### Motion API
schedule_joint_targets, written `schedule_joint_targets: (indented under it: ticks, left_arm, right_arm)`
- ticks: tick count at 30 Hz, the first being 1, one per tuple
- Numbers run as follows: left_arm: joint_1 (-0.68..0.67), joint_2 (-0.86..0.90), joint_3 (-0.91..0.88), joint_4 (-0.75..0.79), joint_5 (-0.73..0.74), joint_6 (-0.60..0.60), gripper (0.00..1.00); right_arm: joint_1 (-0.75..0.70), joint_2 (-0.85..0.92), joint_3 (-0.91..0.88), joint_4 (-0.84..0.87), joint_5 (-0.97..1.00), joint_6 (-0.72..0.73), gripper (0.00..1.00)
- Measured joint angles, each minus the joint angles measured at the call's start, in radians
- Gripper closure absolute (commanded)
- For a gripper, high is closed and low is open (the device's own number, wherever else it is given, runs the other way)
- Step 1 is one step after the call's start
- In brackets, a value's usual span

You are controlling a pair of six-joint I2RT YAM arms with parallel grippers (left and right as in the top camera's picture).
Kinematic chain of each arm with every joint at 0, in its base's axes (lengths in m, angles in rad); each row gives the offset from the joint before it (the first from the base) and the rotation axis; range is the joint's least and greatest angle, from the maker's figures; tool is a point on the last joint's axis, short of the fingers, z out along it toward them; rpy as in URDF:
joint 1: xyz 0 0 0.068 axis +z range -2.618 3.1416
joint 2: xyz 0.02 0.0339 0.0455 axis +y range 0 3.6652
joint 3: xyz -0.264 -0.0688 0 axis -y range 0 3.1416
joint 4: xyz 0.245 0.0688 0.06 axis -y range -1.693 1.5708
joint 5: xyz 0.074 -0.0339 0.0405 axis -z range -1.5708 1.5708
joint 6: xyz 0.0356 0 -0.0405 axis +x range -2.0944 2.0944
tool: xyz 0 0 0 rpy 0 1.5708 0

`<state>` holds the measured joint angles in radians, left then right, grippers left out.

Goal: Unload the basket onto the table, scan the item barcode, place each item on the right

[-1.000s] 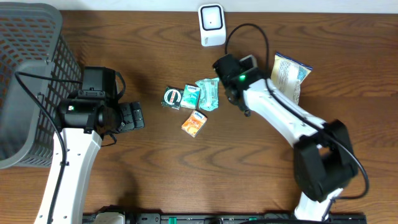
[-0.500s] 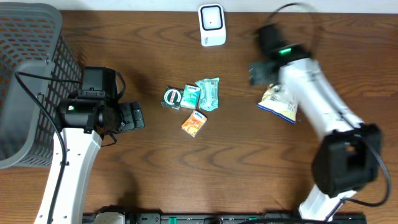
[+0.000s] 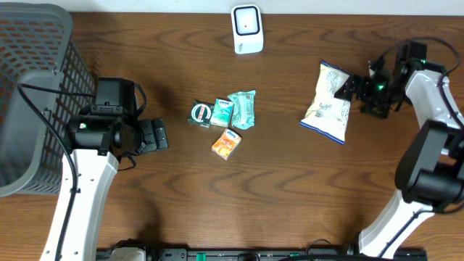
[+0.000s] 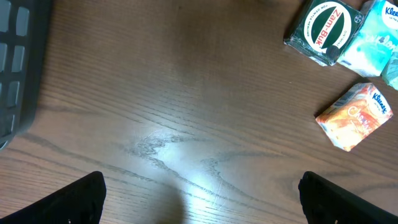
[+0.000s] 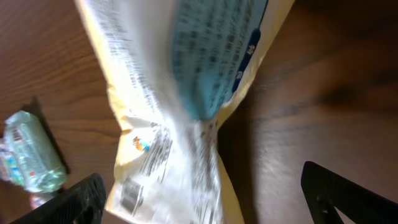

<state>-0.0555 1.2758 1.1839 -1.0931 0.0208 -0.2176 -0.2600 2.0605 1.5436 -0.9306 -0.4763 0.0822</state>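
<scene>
The item is a white and yellow snack bag with a blue panel, lying flat on the table right of centre. My right gripper is at the bag's right edge, open. In the right wrist view the bag fills the space between the wide-apart fingers, and a dark barcode block shows near its lower end. The white scanner stands at the back centre. My left gripper hovers open over bare wood at the left, holding nothing, and its wrist view shows the gripper well above the table.
A grey mesh basket stands at the far left. A cluster of small packs lies mid-table: a green Zam-Buk box, teal packets and an orange Kleenex pack. The left wrist view also shows the Zam-Buk box and the Kleenex pack.
My right arm swung from near the scanner to the far right. Its gripper went from shut to open, and the snack bag now lies free on the table. The left arm has not moved.
</scene>
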Motion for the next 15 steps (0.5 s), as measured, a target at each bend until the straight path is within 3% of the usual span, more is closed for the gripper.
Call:
schedule_joint_targets:
  ticks: [4, 5, 9, 10, 11, 15]
  left_arm:
    - [0.0, 0.0, 0.0, 0.0, 0.0, 0.0, 0.03]
    - [0.0, 0.0, 0.0, 0.0, 0.0, 0.0, 0.02]
    - [0.0, 0.0, 0.0, 0.0, 0.0, 0.0, 0.02]
    - [0.0, 0.0, 0.0, 0.0, 0.0, 0.0, 0.02]
    - [0.0, 0.0, 0.0, 0.0, 0.0, 0.0, 0.02]
    - [0.0, 0.0, 0.0, 0.0, 0.0, 0.0, 0.02]
  right_arm:
    - [-0.003, 0.085, -0.002, 0.005, -0.071, -0.012, 0.13]
    - [-0.001, 0.101, -0.002, 0.005, -0.091, -0.014, 0.22]
    - [0.018, 0.122, -0.002, 0.022, -0.119, -0.024, 0.75]
    - [0.025, 0.131, -0.002, 0.028, -0.123, -0.023, 0.93]
    - [0.032, 0.139, -0.002, 0.035, -0.137, -0.026, 0.99]
    - [0.05, 0.138, 0.007, 0.034, -0.185, -0.023, 0.99]
